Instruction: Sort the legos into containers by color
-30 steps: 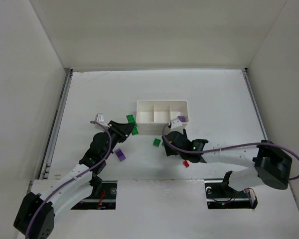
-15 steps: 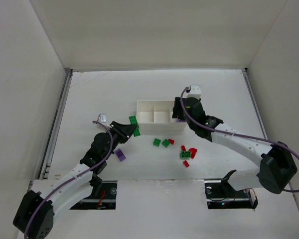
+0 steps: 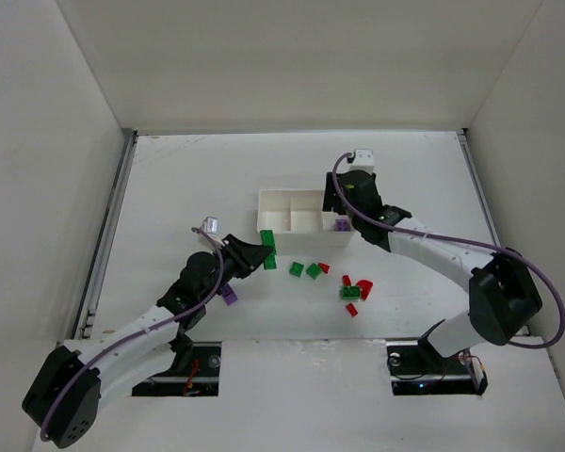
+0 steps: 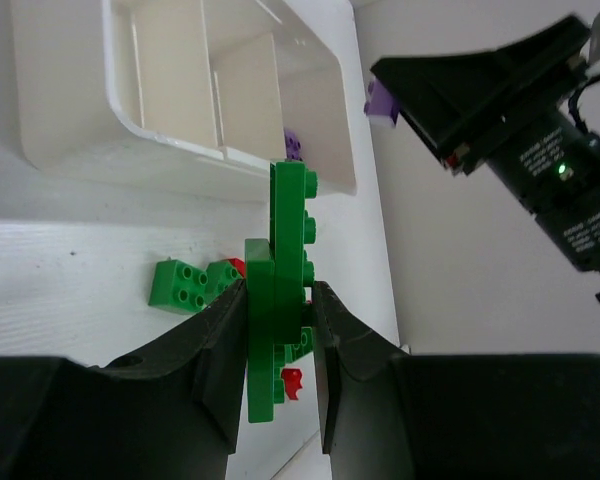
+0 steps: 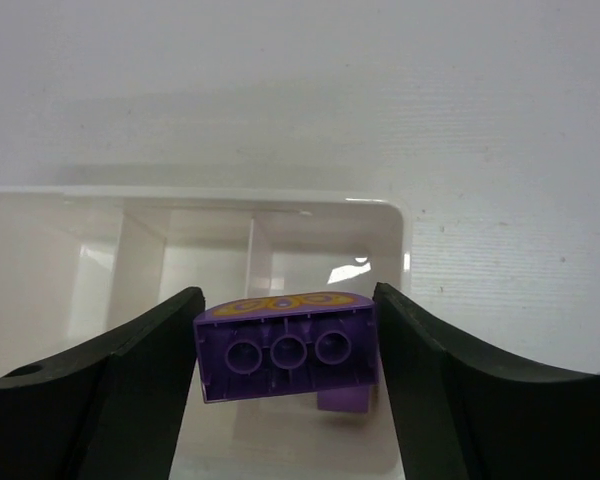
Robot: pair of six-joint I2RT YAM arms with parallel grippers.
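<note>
I see the left gripper (image 4: 278, 320) closed narrow on a green lego piece (image 4: 283, 240). The piece is made of flat plates pressed together. It stands on its edge between the two matte black fingers, with its round studs pointing to one side. In the top view this gripper hangs in front of the left end of the white tray (image 3: 306, 192), above the table (image 3: 169, 179).

The tray is of smooth, slightly shiny plastic. It is rectangular with rounded corners, and thin walls cut it into three square compartments.

The right gripper (image 5: 287, 310) is above the rightmost compartment. Its jaws stand wide, but both fingers touch a purple brick (image 5: 285, 350), so it is holding that brick in the air. The brick has a curved top with a yellow-orange print. Its open underside shows three round tubes in a row. Under it, in the same compartment, lies a second purple piece (image 5: 345, 400), mostly hidden.

The table is matte white, and the left wrist view shows a fine streaked grain on it. Loose on it, in front of the tray, lie a square green brick (image 3: 297, 269) and another green square (image 3: 314, 270), just beside each other. A small red chip (image 3: 324, 267) is next to the second one. Nearer to me, a green studded brick (image 3: 351, 293) touches a rounded red piece (image 3: 364, 287), and a tiny red brick (image 3: 352, 309) lies close by. A purple lego (image 3: 229, 294) lies by the left arm.
</note>
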